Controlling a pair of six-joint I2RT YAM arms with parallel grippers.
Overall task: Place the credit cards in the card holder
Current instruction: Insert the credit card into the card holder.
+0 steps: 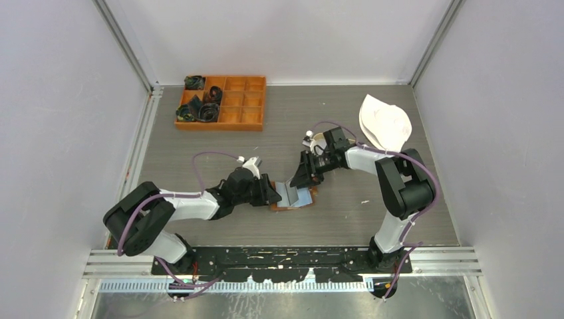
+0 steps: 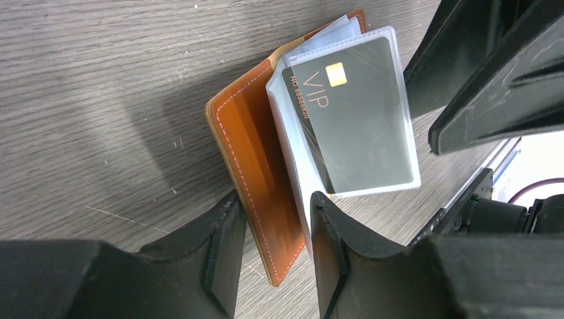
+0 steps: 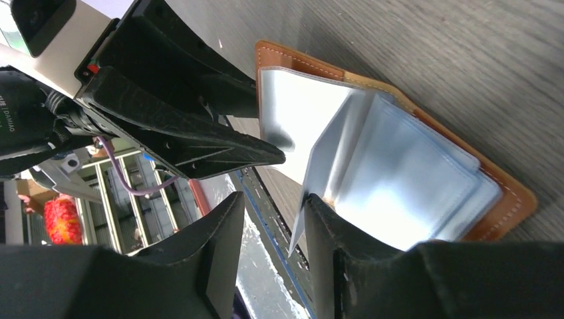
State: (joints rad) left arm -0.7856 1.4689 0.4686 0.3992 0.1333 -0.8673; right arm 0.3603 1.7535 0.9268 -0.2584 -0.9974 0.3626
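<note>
Card holder [image 1: 292,198] lies open on table [image 1: 199,149], long axis L–R. At its L end, L gripper [image 2: 274,203] straddles the brown cover, jaws half apart; you cannot confirm grip. Over its middle, R gripper [image 3: 273,199] is part open, clear sleeve [image 3: 299,119] leaning on one finger. Only L wrist view shows you the VIP card [image 2: 352,113] already sleeved

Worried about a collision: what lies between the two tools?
The open card holder, one sleeve raised, lies between left tool and right tool; top view.
</note>
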